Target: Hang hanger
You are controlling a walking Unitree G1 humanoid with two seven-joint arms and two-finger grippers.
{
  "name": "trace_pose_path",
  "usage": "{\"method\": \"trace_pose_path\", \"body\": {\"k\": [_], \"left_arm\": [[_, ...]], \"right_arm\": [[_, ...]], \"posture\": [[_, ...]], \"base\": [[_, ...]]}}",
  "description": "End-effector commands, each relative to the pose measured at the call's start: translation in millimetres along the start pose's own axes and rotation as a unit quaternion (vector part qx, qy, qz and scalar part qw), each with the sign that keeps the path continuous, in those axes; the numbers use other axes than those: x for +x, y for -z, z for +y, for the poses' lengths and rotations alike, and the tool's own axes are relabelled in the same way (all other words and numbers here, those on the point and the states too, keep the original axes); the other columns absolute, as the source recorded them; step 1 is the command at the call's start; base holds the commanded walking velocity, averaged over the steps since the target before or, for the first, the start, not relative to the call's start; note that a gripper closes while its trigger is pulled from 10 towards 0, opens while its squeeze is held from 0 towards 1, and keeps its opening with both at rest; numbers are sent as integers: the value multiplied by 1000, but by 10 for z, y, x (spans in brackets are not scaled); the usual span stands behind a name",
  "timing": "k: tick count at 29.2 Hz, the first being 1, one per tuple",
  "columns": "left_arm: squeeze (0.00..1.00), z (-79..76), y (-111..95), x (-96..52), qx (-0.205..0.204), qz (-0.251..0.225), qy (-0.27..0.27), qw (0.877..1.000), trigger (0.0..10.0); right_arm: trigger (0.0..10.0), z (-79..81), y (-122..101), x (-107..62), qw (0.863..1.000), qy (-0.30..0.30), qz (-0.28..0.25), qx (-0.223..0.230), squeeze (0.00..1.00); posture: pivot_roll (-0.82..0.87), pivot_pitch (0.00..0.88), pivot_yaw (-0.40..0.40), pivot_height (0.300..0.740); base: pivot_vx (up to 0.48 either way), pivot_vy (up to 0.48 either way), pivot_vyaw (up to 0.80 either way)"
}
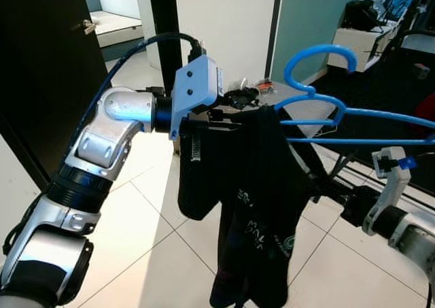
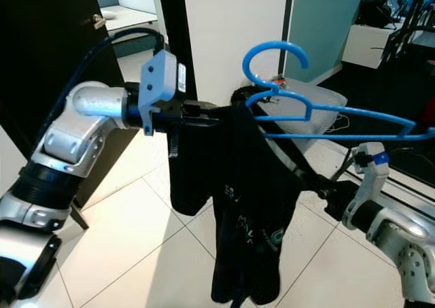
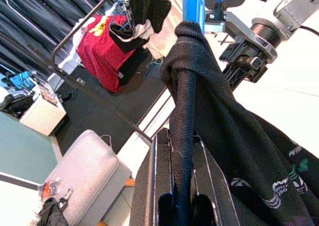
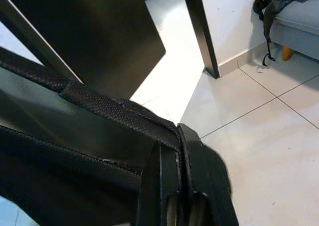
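A blue plastic hanger (image 1: pixel 319 77) is up in the air in front of me, hook upward, with one end pushed into a black printed garment (image 1: pixel 255 213) that drapes down from it. My left gripper (image 1: pixel 228 117) is shut on a bunched fold of the garment (image 3: pixel 199 101) right beside the hanger's neck (image 3: pixel 192 4). My right gripper (image 1: pixel 325 189) is lower and to the right, shut on a seamed edge of the same cloth (image 4: pixel 109 111). Whether the hanger is pinched along with the fabric is hidden.
A dark door (image 1: pixel 41 70) stands close on the left. A grey padded ottoman stands behind the hanger on the white tiled floor (image 1: pixel 156 253). A clothes rack with a red garment (image 3: pixel 102 41) stands beyond; a desk (image 1: pixel 360 39) is at far right.
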State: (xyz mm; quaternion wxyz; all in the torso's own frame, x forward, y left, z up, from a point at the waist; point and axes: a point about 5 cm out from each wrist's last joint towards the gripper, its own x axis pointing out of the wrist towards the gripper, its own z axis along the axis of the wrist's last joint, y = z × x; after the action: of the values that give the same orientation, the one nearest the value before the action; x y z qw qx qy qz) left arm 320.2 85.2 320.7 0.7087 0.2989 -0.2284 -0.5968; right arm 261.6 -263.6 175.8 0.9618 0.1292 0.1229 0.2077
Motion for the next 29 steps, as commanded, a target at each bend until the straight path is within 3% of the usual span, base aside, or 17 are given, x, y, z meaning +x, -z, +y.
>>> {"method": "trace_pose_path", "body": {"k": [1,7,8,9,14,20,25,26,29], "left_arm": [[0,37,-15,-33,9,1,-15,1000,10000],[0,30,14,-58,23,20,-7,1000,10000],[0,-35,92,-108,30,45,17,998,10000],[0,-63,124,-129,31,55,26,998,10000],[0,-137,243,-201,37,91,48,994,10000],[0,-124,385,-270,48,141,31,988,10000],[0,-104,402,-278,50,148,22,987,10000],[0,-25,453,-287,51,173,-13,983,10000],[0,10,472,-276,47,184,-34,981,10000]], "right_arm": [[0,-67,30,-23,1000,21,16,9,0],[0,-202,15,-58,997,64,4,32,0],[0,-377,-147,-116,990,110,-68,64,0],[0,-438,-209,-149,984,125,-97,77,0],[0,-575,-340,-254,969,162,-158,100,0],[0,-609,-427,-308,959,161,-200,121,0],[0,-604,-431,-305,959,158,-202,122,0],[0,-586,-420,-270,961,155,-195,119,0],[0,-578,-413,-254,962,154,-192,118,0]], "posture": [[88,0,26,740],[90,0,28,740],[91,0,30,740],[91,0,30,740],[94,0,31,740],[98,0,31,740],[98,0,31,740],[98,0,31,740],[98,0,31,740]], "base": [[0,0,0],[0,0,0],[0,0,0],[0,0,0],[0,0,0],[0,0,0],[0,0,0],[0,0,0],[0,0,0]]}}
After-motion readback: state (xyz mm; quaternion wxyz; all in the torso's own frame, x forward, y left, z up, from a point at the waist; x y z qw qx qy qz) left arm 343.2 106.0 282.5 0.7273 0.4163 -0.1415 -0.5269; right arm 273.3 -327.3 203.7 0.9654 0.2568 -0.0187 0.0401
